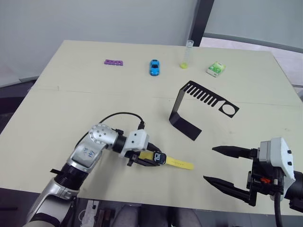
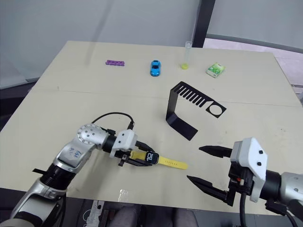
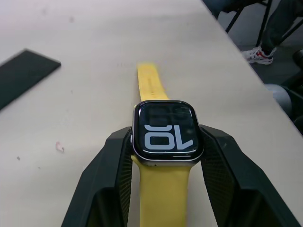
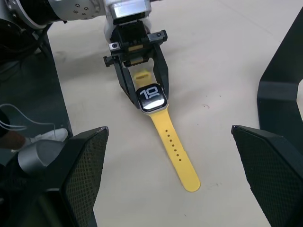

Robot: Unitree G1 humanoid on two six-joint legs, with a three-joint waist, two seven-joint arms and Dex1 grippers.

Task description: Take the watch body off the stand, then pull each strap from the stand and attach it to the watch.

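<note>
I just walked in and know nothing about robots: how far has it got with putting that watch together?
Nearly finished, it seems. The stand is bare, with no watch or strap on it. The watch body sits gripped between the left hand fingers, with yellow straps running out from both of its ends just above the table. Whether both have fully clicked in I cannot tell. The right hand is open beside it, holding nothing. Probably only letting go remains.

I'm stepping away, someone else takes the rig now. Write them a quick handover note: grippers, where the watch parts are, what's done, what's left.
Left gripper: fingers shut on the watch body, held low at the table's near edge.
Right gripper: open, empty, apart from the watch, on its holed-strap side.
Straps: both yellow bands appear attached to the body, holed one sticking out just above the table.
Stand: bare, mid-table.
Done: body and straps off the stand.
Left: check both strap joints, release.
</note>
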